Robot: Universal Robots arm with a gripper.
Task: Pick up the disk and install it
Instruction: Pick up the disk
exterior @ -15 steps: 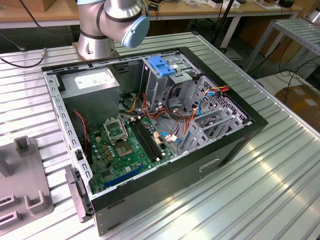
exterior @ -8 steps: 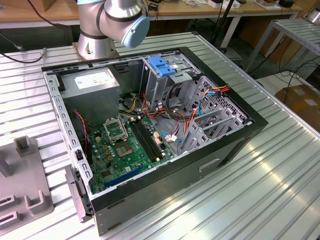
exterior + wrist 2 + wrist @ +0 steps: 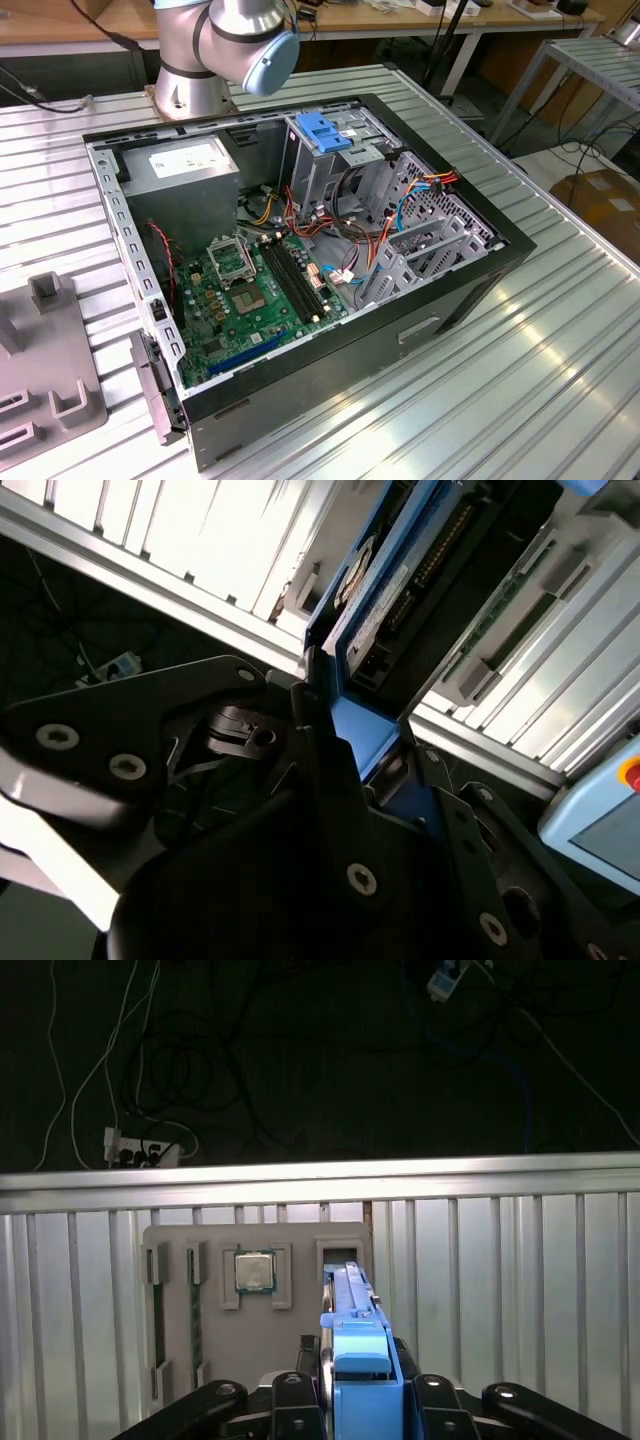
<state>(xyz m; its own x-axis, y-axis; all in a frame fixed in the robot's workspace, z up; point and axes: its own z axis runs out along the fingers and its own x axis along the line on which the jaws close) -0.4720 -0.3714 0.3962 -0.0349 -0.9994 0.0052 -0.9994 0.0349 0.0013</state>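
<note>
One gripper (image 3: pixel 360 1392) is clamped on the blue-railed disk (image 3: pixel 352 1320). A grey tray (image 3: pixel 210 1350) beyond it holds one processor chip (image 3: pixel 254 1271).

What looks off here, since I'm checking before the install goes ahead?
Nothing stands out: the disk sits straight in the gripper, and the open computer case shows no damage.
</note>
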